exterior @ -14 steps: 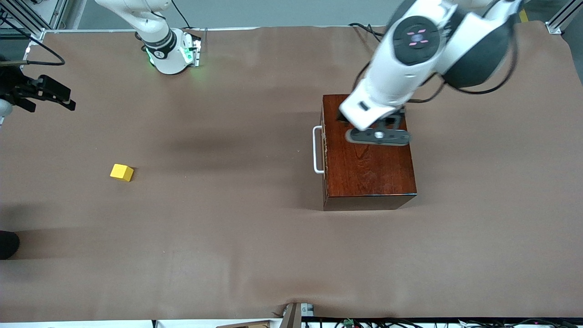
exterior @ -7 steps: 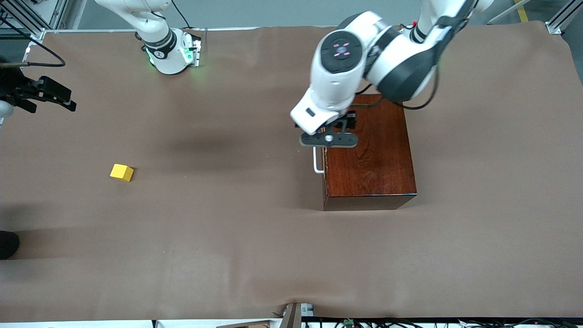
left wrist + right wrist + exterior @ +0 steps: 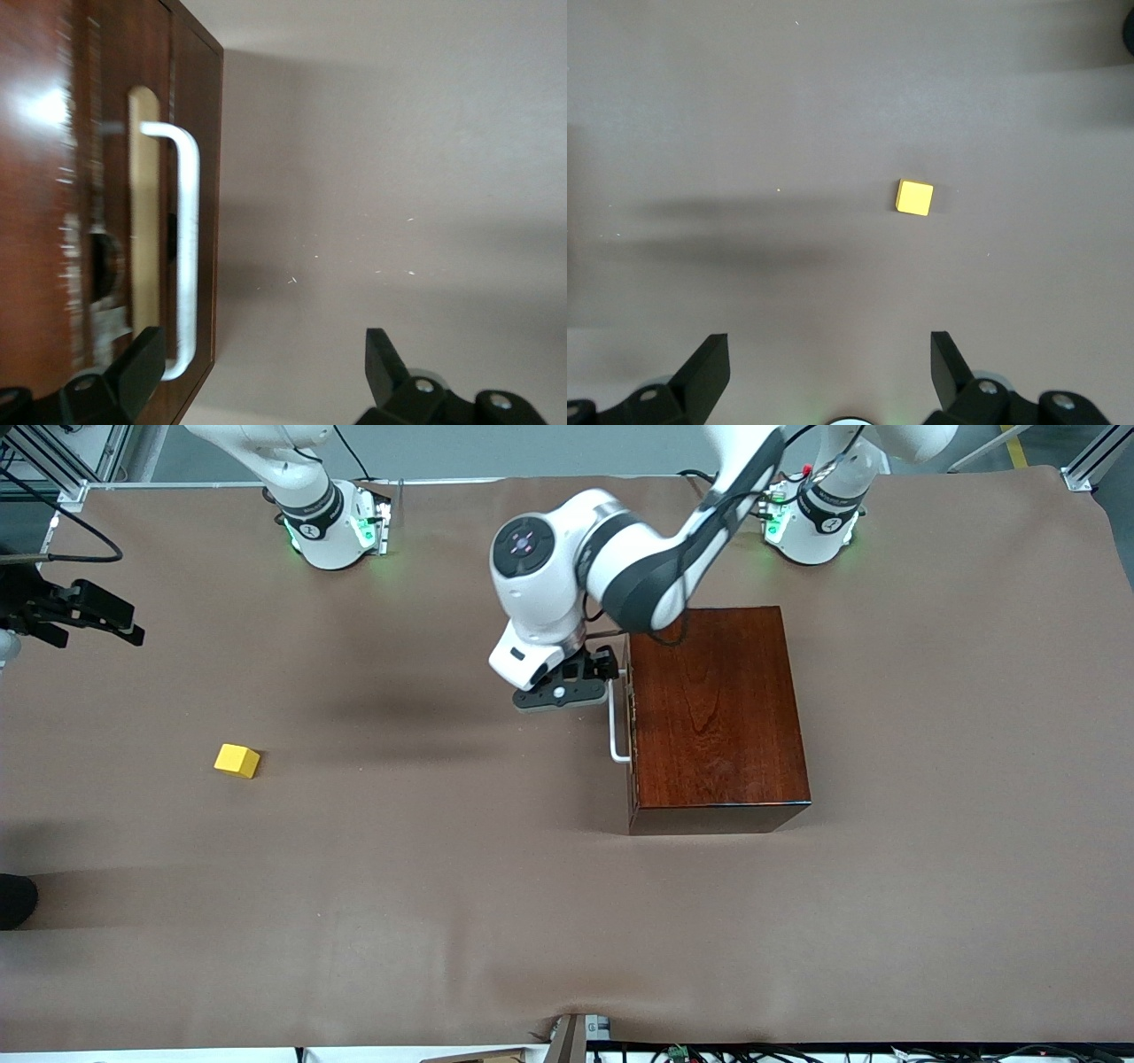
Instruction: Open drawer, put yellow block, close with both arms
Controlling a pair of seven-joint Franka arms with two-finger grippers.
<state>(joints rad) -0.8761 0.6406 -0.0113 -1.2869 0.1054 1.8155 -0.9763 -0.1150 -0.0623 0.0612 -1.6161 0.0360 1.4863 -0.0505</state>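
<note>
The drawer point(image 3: 631, 717) sits shut in the reddish-brown wooden box point(image 3: 718, 717), its white handle point(image 3: 615, 731) facing the right arm's end of the table. My left gripper point(image 3: 567, 688) hangs open just in front of the drawer, by the handle's end that is farther from the front camera. In the left wrist view the handle point(image 3: 183, 257) lies beside one finger point(image 3: 135, 370), and nothing is between the fingers of the left gripper point(image 3: 261, 365). The yellow block point(image 3: 236, 761) rests on the table toward the right arm's end. My right gripper point(image 3: 102, 615) waits open and high above the yellow block point(image 3: 914, 197).
A brown cloth point(image 3: 425, 886) covers the whole table. The right arm's base point(image 3: 332, 527) and the left arm's base point(image 3: 811, 522) stand at the table's edge farthest from the front camera. A dark object point(image 3: 16, 899) shows at the cloth's edge near the right arm's end.
My left arm has swung from over the box's top toward the right arm's end and now hangs in front of the drawer. The right gripper has barely moved.
</note>
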